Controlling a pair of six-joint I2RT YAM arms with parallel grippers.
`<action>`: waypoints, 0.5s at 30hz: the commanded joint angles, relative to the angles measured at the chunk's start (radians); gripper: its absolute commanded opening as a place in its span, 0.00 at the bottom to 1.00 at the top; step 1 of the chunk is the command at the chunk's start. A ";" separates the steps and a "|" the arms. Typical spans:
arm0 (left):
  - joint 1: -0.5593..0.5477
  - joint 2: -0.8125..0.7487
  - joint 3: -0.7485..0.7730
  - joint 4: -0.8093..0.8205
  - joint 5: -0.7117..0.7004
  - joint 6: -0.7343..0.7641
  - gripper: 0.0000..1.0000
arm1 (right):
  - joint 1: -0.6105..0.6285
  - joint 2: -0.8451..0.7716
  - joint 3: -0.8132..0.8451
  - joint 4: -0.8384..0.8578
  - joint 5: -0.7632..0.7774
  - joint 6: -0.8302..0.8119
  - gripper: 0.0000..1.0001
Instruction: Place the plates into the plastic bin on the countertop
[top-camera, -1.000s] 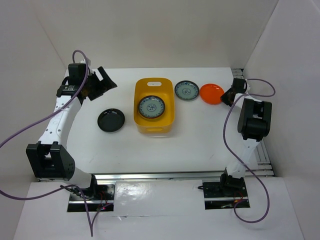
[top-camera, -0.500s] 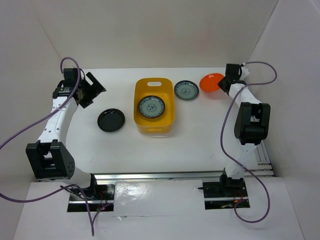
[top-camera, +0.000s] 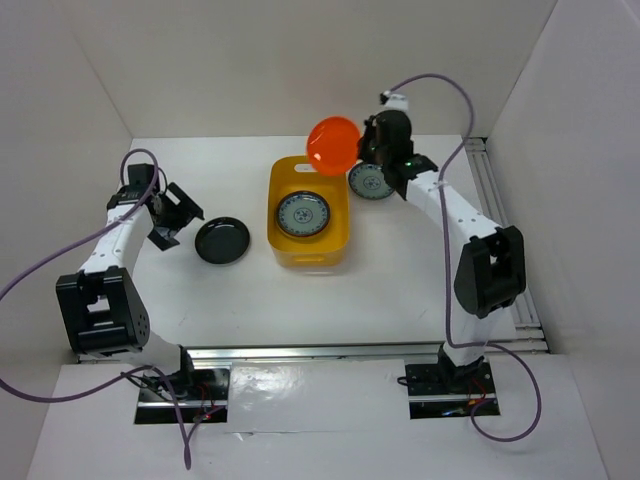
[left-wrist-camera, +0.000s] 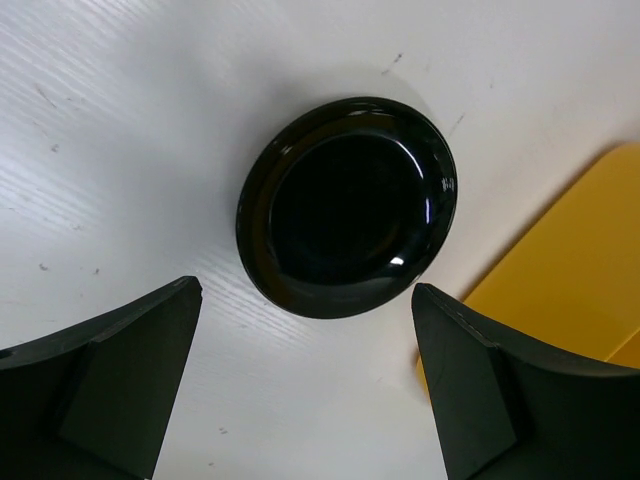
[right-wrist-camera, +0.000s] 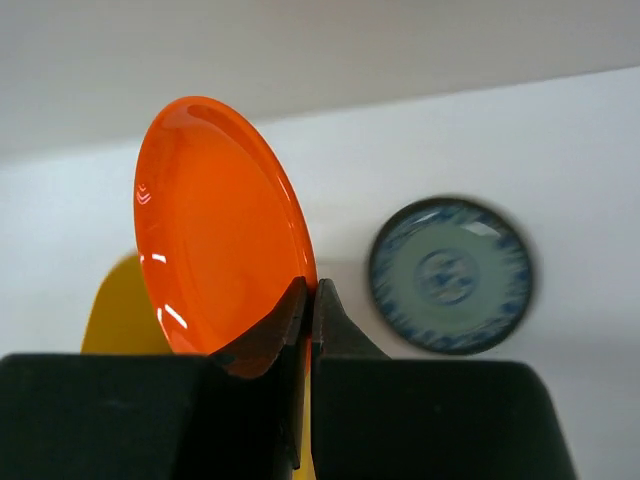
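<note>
Plain white walls box in the surface (top-camera: 400, 290): a back wall (top-camera: 320, 70) that rises straight behind it, a left wall (top-camera: 50, 150) and a right wall (top-camera: 590, 150) that both slant outward toward the near side. A metal rail (top-camera: 320, 352) runs along the near edge, and a second slotted metal rail (top-camera: 528, 320) runs along the right edge, meeting the first at the near right corner. Below the front rail lies a glossy white board (top-camera: 320, 400) that catches a soft glare. In the right wrist view the back wall (right-wrist-camera: 320, 50) shows dull grey-white.
</note>
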 joint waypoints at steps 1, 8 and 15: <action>0.021 -0.003 0.019 0.012 0.008 0.028 1.00 | 0.085 -0.025 -0.039 0.057 -0.185 -0.122 0.00; 0.043 0.017 -0.017 0.098 0.172 0.080 1.00 | 0.202 0.004 -0.073 0.002 -0.177 -0.162 0.00; 0.043 0.062 -0.076 0.167 0.226 0.080 1.00 | 0.234 0.087 -0.054 -0.029 -0.180 -0.171 0.00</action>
